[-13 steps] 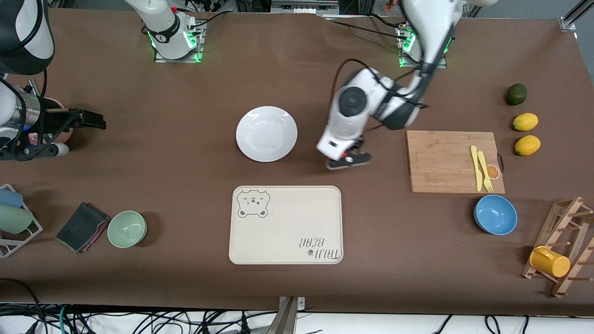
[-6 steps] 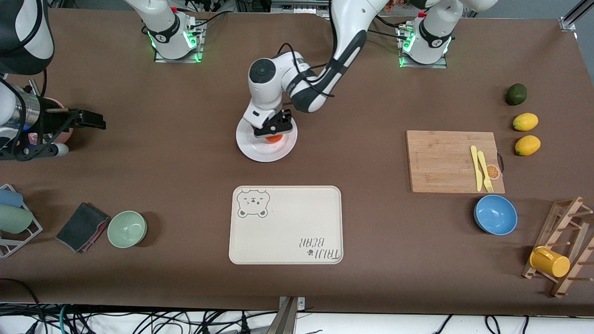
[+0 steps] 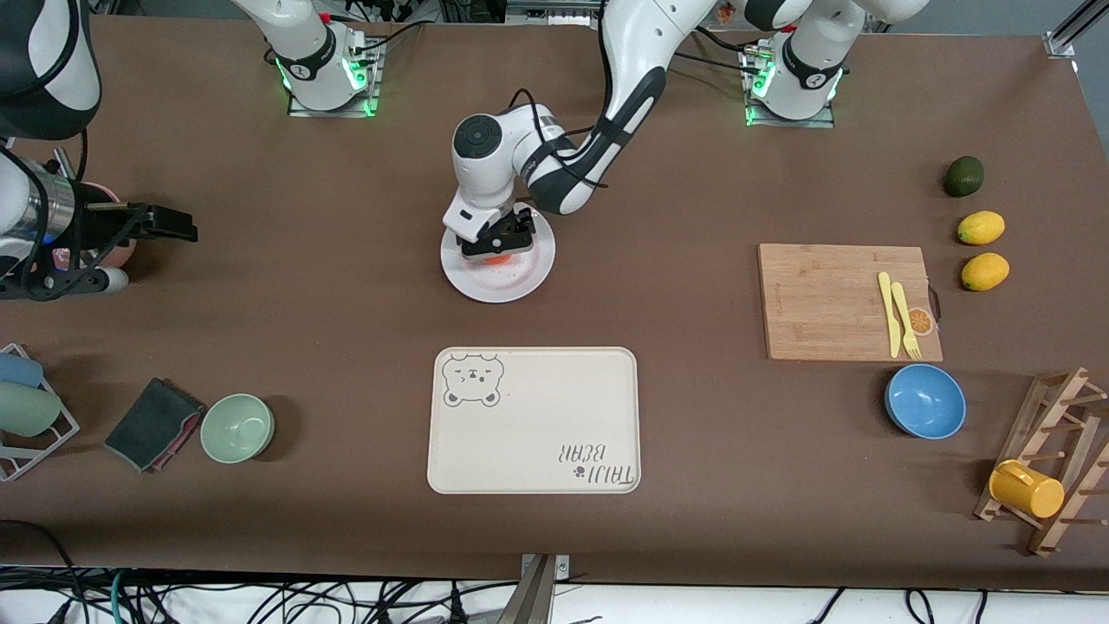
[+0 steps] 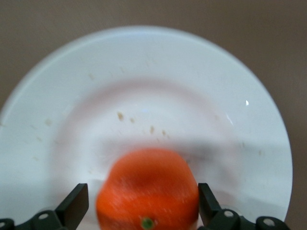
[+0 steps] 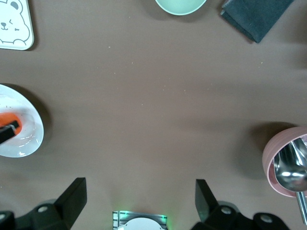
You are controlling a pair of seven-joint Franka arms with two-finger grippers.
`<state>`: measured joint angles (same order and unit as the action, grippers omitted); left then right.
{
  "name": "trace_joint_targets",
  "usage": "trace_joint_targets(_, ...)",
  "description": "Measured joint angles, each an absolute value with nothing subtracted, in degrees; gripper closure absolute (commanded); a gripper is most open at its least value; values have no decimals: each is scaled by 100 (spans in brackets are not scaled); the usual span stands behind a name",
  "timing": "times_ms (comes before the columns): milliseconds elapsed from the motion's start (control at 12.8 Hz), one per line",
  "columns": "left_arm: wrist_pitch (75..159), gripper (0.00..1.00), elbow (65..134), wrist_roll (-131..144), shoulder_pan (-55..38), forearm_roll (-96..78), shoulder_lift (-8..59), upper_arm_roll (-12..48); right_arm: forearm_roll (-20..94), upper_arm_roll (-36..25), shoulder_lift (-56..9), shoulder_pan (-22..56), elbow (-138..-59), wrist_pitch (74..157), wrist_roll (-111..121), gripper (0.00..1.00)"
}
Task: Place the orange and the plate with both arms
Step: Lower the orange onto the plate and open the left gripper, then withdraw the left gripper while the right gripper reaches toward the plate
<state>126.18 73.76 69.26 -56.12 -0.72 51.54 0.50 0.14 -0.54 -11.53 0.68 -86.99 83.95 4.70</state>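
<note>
The white plate [image 3: 524, 276] lies in the middle of the table, farther from the front camera than the bear tray. The orange [image 3: 495, 257] rests on the plate between the fingers of my left gripper [image 3: 496, 247], which is low over the plate and open. In the left wrist view the orange [image 4: 146, 184] fills the gap of the left gripper [image 4: 141, 206], with a slit of plate [image 4: 144, 72] showing beside one finger. My right gripper [image 3: 173, 228] waits open and empty at the right arm's end of the table; its own view [image 5: 139, 201] shows the jaws wide apart.
The cream bear tray [image 3: 534, 420] lies nearer the front camera than the plate. A cutting board [image 3: 823, 299] with yellow cutlery, a blue bowl [image 3: 925, 400], lemons [image 3: 981, 227] and a mug rack stand toward the left arm's end. A green bowl [image 3: 237, 427], a dark cloth [image 3: 152, 423] and a pink bowl [image 5: 276, 160] sit toward the right arm's end.
My left arm swung from beside the cutting board to over the plate, and the orange now sits on the plate under it. The right arm has not moved.
</note>
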Motion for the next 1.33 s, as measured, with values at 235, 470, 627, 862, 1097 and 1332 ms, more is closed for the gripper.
trace_joint_targets(235,11662,0,7184,6658,-5205,-72,4510,-143,14,-55,-1153,66,-8699,8403,470,0)
trace_joint_targets(470,10540,0,7188,5280,-4130,-309,3719,-163,14,-56,-1153,62,-8699,8491,470,0)
trace_joint_targets(627,10041,0,7197,4368,-3314,-369,3484,-159,14,-57,-1156,43,-8699,8530,470,0)
trace_joint_targets(862,9741,0,7203,3267,-2233,-377,3404,-159,115,-44,-1162,40,-8809,8828,479,0)
trace_joint_targets(1097,9726,0,7223,2501,-1344,-377,3404,-159,801,37,-1155,53,-9412,9663,487,0)
trace_joint_targets(1332,9719,0,7225,1584,-632,-377,3404,-161,1707,132,-1153,60,-10011,10279,569,0)
